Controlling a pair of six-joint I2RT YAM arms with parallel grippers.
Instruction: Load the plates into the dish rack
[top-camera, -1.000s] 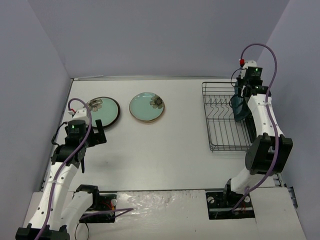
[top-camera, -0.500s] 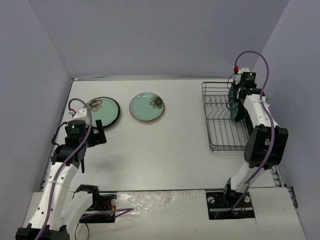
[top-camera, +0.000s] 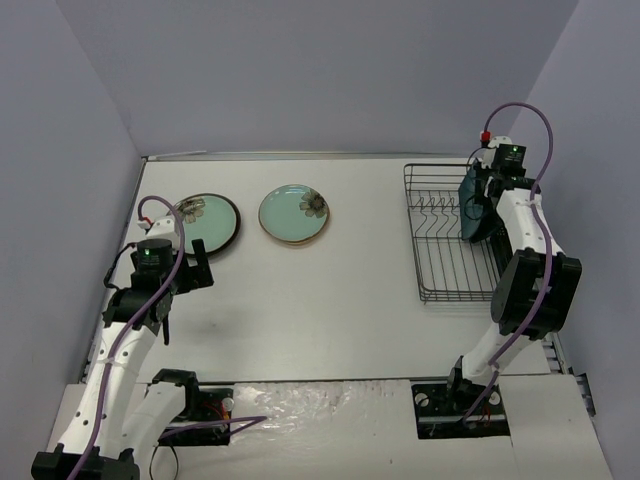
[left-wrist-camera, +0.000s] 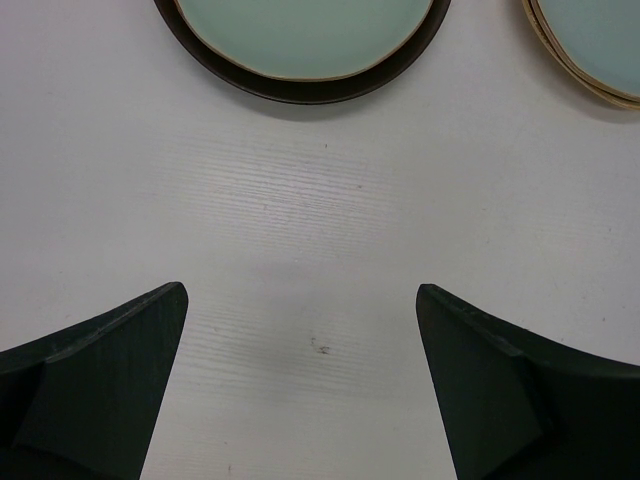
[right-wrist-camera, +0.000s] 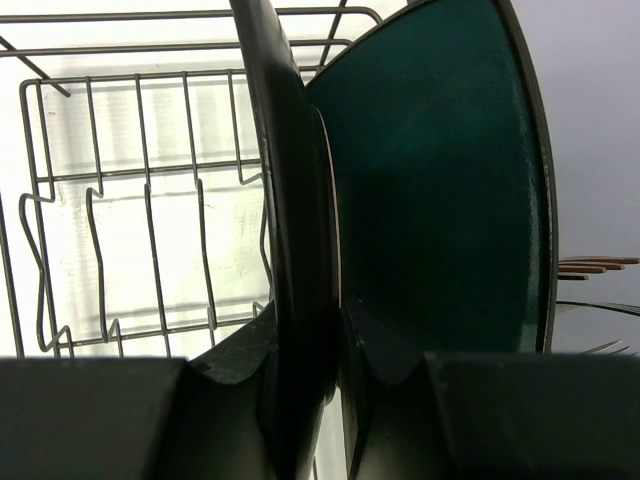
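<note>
**A:** Where's the plate that's being loaded rn?

**B:** The right gripper (right-wrist-camera: 310, 375) is clamping a dark teal plate (top-camera: 471, 212) by its rim, fingers pinched narrow on it. The plate is standing on edge, approx upright, in the far-right part of the dish rack (top-camera: 445, 268). It is already seated, as far as I can tell.

**A:** Which way are the slots lying from it?

**B:** The prongs (right-wrist-camera: 100, 210) are standing to the plate's left in the wrist view, i.e. toward the table's middle. The plate's long axis is running near-to-far, roughly in line w/ the prong wires. My read: the move is calling for opening the fingers to release the plate where it stands. Can't tell if the wide teal face at right in the wrist view is the same plate or a 2nd one.

**A:** And the other arm?

**B:** The left gripper (left-wrist-camera: 300, 300) is hovering over bare table (left-wrist-camera: 300, 220) w/ jaws spread wide, holding nothing. The dark-rimmed mint plate (left-wrist-camera: 300, 92) is lying flat just ahead of its fingertips. The tan-rimmed mint plate (top-camera: 295, 214) is lying beside that one, further right. Both are sitting well apart from the rack, so the L arm is much nearer to them.
</note>
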